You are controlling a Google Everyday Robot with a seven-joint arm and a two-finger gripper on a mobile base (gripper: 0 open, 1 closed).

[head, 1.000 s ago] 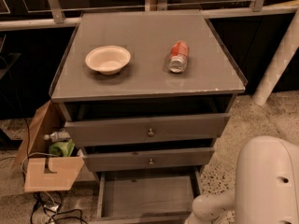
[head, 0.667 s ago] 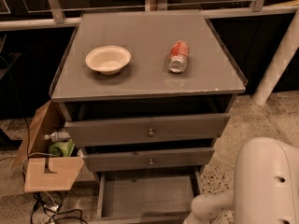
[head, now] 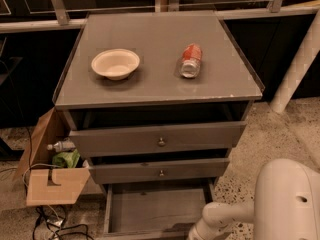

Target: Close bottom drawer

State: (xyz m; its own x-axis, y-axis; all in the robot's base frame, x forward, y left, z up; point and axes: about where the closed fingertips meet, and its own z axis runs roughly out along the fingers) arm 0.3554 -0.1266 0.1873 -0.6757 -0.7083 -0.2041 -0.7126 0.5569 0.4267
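bowl (head: 115, 63) on cab top (head: 160, 39) L | can (head: 190, 61) lying R | cardboard box (head: 50, 184) floor L w/ bottle (head: 59, 146)

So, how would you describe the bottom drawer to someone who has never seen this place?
Find the grey cabinet with a bowl and can on top; the white arm, its gripper out of view, reaches in at its foot. The bottom drawer is the lowest of three, pulled far out so its bare floor shows, while the two above are barely open.

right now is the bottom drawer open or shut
Open: the bottom drawer sticks out past the middle drawer, its inner floor exposed. The gripper is out of view; only the arm shows.
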